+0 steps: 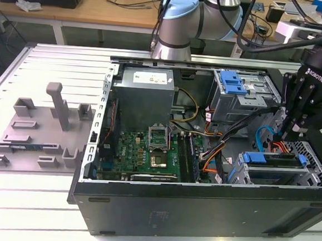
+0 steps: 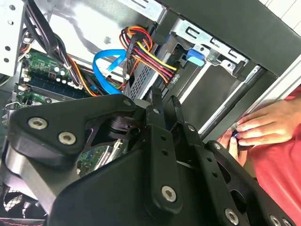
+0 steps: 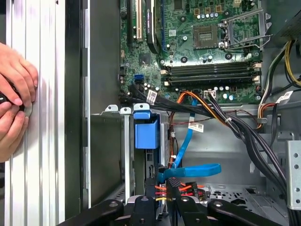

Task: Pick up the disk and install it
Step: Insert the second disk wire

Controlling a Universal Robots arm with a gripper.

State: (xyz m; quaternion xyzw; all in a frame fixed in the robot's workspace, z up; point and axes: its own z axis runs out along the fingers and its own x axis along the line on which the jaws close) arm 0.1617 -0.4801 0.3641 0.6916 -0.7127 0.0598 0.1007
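The disk point(image 1: 270, 160) lies in the drive bay at the near corner of the open computer case point(image 1: 199, 204), on the exterior view's right. Its blue carrier frame and a strip of its silver edge show. The blue frame end of the disk point(image 3: 146, 129) also faces the first wrist view, and a blue tab of the disk point(image 2: 194, 56) appears in the second wrist view. My gripper point(image 1: 290, 135) hangs just above the bay's far side, over the cables. The gripper point(image 2: 164, 106) has its fingers slightly open, holding nothing; the gripper point(image 3: 162, 186) looks the same.
A grey cage with a blue latch point(image 1: 236, 82) sits at the case's back right. The power supply box point(image 1: 145, 91) and motherboard point(image 1: 142, 152) fill the case's left half. A blue cable point(image 3: 188, 169) and coloured wires point(image 2: 141, 52) lie under the fingers. A person's hands point(image 3: 14, 103) rest beside the case.
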